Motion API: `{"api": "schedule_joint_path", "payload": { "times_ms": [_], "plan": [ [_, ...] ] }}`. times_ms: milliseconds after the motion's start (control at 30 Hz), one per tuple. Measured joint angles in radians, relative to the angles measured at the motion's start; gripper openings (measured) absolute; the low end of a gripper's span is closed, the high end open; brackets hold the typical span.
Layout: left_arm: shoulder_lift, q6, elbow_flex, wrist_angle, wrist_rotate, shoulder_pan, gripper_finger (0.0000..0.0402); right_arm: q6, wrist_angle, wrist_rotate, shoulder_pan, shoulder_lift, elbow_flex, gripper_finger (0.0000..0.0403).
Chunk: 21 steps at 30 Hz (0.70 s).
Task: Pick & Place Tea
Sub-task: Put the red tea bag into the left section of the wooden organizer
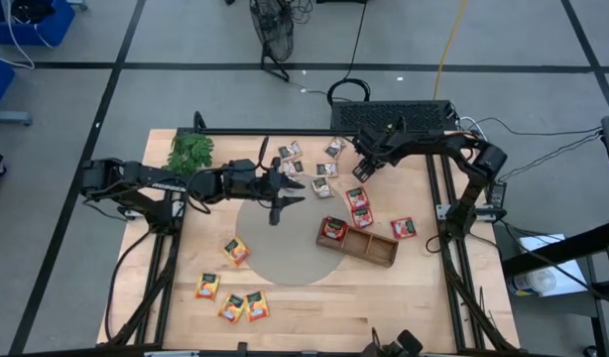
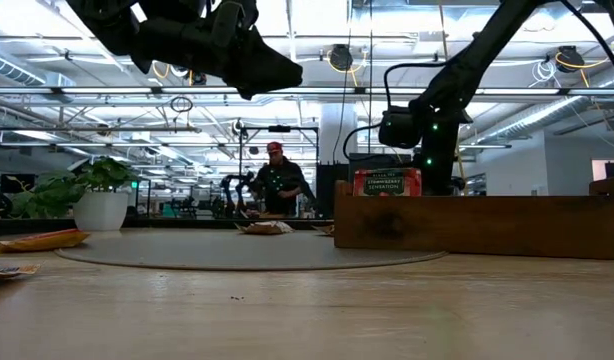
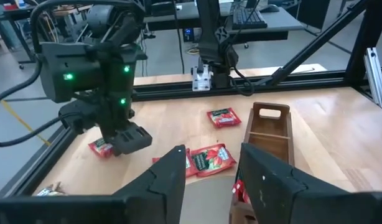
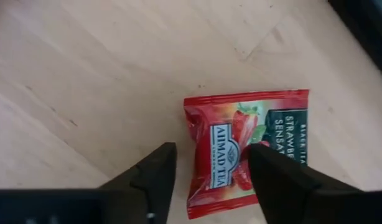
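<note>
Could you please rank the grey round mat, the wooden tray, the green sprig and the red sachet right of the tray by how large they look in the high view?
1. Grey round mat
2. Wooden tray
3. Green sprig
4. Red sachet

The tray looks clearly larger than the sprig, so their order is sure.

Two dark jointed arms, green indicator lights, black cables

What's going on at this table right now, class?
Two robot arms are sorting tea sachets into a wooden compartment tray. One red sachet already sits in the tray's end compartment. The right claw hovers open just above a red strawberry sachet lying on the table, not gripping it. The left claw is open and empty over the grey round mat. Orange sachets and grey-white ones lie scattered on the table.
</note>
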Motion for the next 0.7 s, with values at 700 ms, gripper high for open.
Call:
{"api": "schedule_joint_path", "payload": {
  "times_ms": [700],
  "plan": [
    [0.001,-0.102,0.000,-0.019,-0.043,0.000,0.0157,-0.309,-0.005,0.404,0.253,-0.138,-0.007,0.0003]
  ]
}}
